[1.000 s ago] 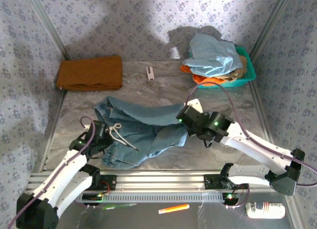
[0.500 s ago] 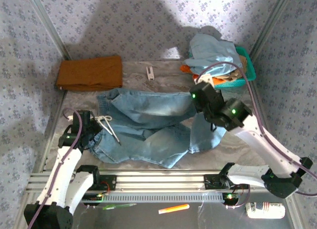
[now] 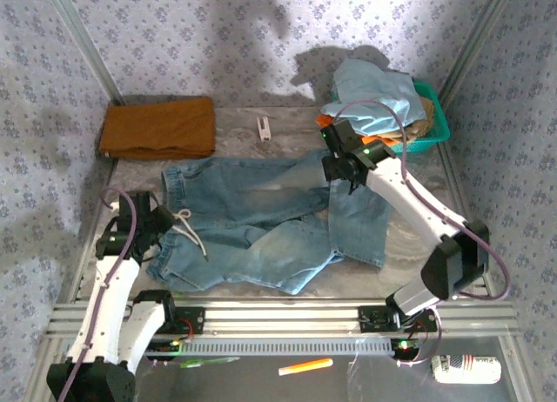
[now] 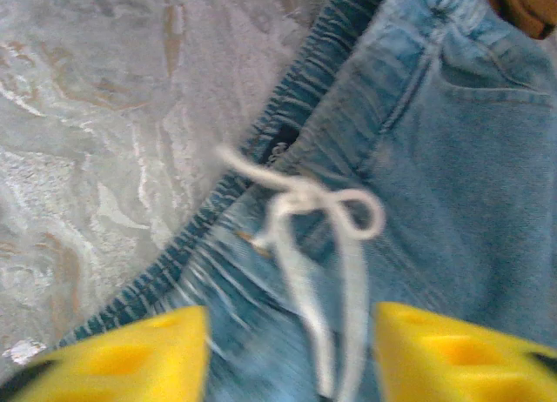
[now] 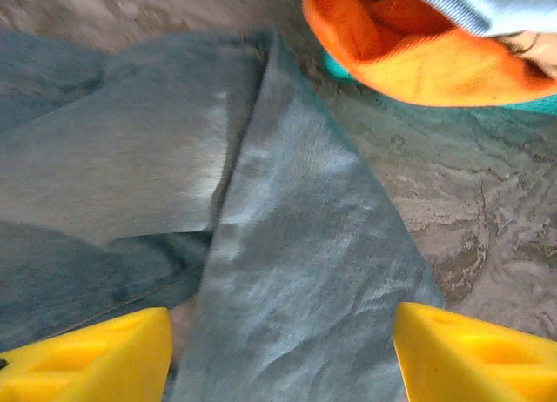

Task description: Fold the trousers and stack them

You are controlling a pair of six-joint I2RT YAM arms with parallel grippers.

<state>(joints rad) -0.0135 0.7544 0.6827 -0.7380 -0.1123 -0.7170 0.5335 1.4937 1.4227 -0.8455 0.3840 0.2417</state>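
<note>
While the trousers (image 3: pixel 261 219) lie spread over the middle of the marbled grey surface (image 3: pixel 235 132), waistband (image 4: pixel 296 115) toward the left edge and legs running right, no fold looks made yet. One leg's end bends toward the near edge. Folding and stacking both seem left to do. The denim is faded, soft and creased, its waistband gathered, with a white drawstring (image 4: pixel 300 202) tied in a bow. The left fingers (image 4: pixel 130 350) are spread either side of the drawstring, pinching nothing. The right fingers (image 5: pixel 96 354) are spread above the bent leg. A folded mustard cloth (image 3: pixel 158 128) sits in the far left corner, and a teal basket (image 3: pixel 439 123) of clothes in the far right.
</note>
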